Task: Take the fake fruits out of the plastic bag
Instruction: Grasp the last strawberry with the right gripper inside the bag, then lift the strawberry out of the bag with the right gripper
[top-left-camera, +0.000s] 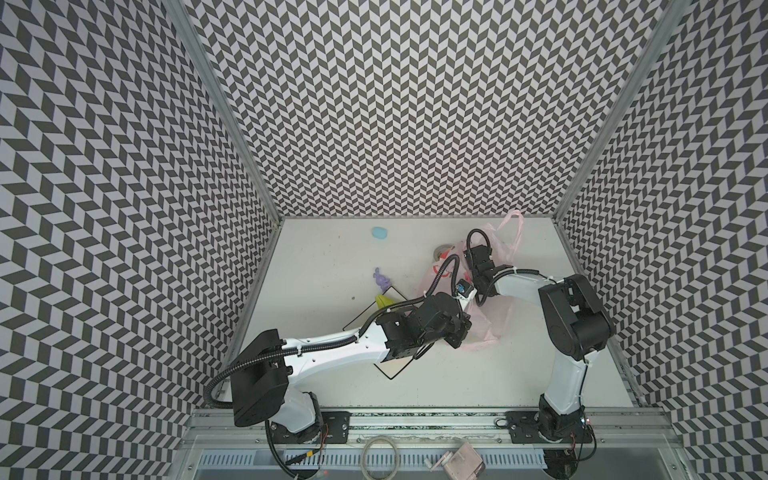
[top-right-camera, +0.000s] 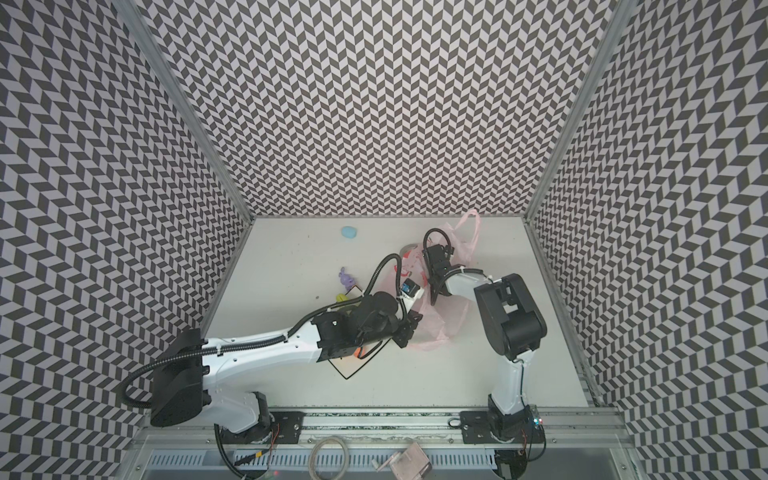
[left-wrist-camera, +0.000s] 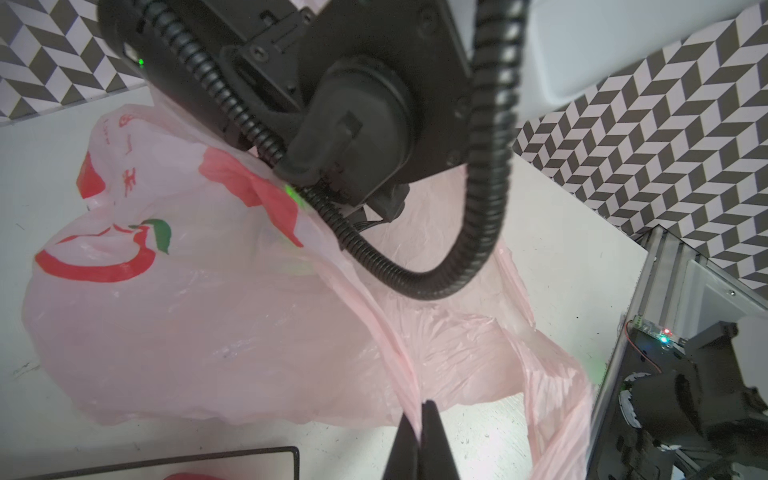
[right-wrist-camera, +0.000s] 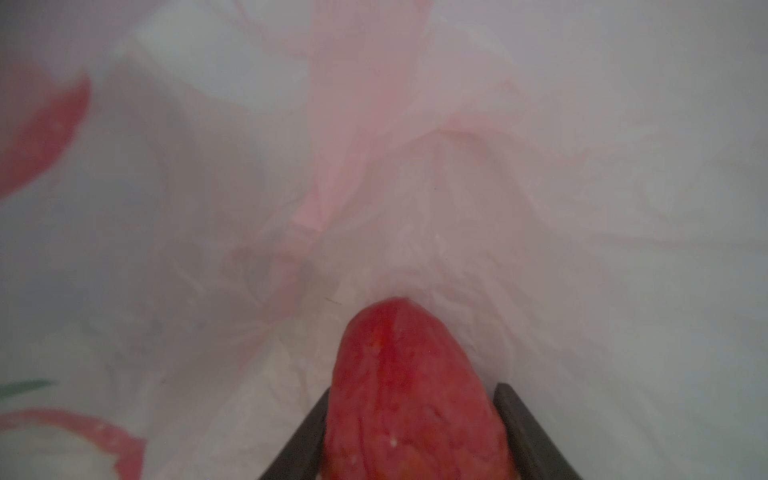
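The pink plastic bag lies crumpled right of centre. My left gripper is shut on a twisted strip of its edge, at the bag's near side. My right gripper is inside the bag, its fingers against both sides of a red fake fruit; in both top views the film hides those fingers. A yellow-green pear sits on the white plate. Another red fruit shows at the plate's rim.
A light blue blob lies at the back, and a purple figure stands behind the plate. A grey tape roll sits partly under the bag. Patterned walls close three sides; the arm bases and rail are along the front.
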